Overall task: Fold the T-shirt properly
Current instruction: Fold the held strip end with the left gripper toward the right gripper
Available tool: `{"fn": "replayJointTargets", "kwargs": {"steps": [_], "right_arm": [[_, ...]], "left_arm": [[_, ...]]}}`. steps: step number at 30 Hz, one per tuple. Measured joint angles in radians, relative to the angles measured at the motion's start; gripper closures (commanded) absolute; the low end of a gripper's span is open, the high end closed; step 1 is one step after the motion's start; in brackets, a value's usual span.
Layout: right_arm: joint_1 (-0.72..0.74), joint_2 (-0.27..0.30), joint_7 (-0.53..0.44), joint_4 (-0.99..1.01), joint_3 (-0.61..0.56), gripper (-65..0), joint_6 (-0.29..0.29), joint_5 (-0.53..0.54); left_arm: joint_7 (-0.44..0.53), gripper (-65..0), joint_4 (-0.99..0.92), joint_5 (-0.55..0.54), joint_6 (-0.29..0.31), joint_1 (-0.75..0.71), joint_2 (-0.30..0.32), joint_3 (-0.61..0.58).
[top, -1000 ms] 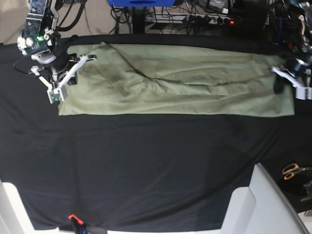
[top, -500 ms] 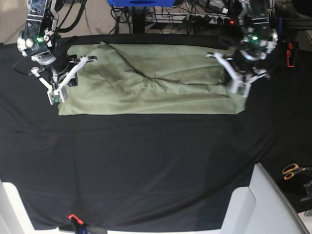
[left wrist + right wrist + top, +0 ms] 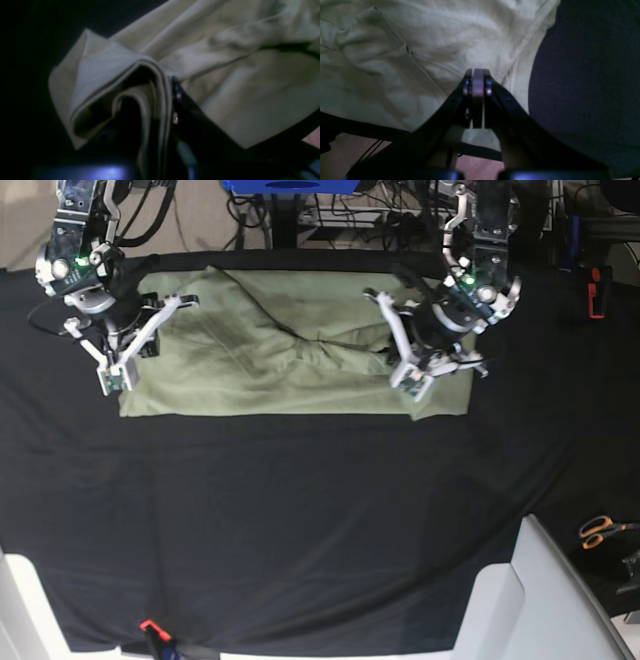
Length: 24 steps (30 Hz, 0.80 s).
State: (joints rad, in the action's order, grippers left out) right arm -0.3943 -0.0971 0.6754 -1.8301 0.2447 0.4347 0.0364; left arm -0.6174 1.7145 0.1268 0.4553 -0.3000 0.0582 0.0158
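Observation:
The pale sage-green T-shirt (image 3: 270,365) lies on the black cloth at the back of the table, and its right end is folded over towards the left. My left gripper (image 3: 412,378) is shut on that doubled end. The left wrist view shows several cloth layers (image 3: 140,75) pinched at the gripper (image 3: 167,100). My right gripper (image 3: 112,378) sits at the shirt's left edge. In the right wrist view it (image 3: 478,75) is shut with nothing between the jaws, and the T-shirt (image 3: 420,45) lies spread behind it.
A large black cloth (image 3: 300,520) covers the table. Orange-handled scissors (image 3: 600,530) lie at the right edge. White panels (image 3: 540,600) stand at the front right and front left. Cables and a blue object (image 3: 290,185) are behind the table.
My left gripper has carried the shirt's right end leftwards, from the far right to about two-thirds across, so the shirt is shorter. The right arm has not moved.

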Motion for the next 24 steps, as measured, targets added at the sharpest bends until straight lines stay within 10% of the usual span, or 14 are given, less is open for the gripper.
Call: {"fn": "replayJointTargets", "kwargs": {"steps": [24], "right_arm": [[0.000, 0.000, 0.001, 0.000, 0.000, -0.8, 0.000, 0.000]], "left_arm": [[0.001, 0.0, -0.117, 0.000, -0.007, 0.070, -0.030, -0.065]]}}
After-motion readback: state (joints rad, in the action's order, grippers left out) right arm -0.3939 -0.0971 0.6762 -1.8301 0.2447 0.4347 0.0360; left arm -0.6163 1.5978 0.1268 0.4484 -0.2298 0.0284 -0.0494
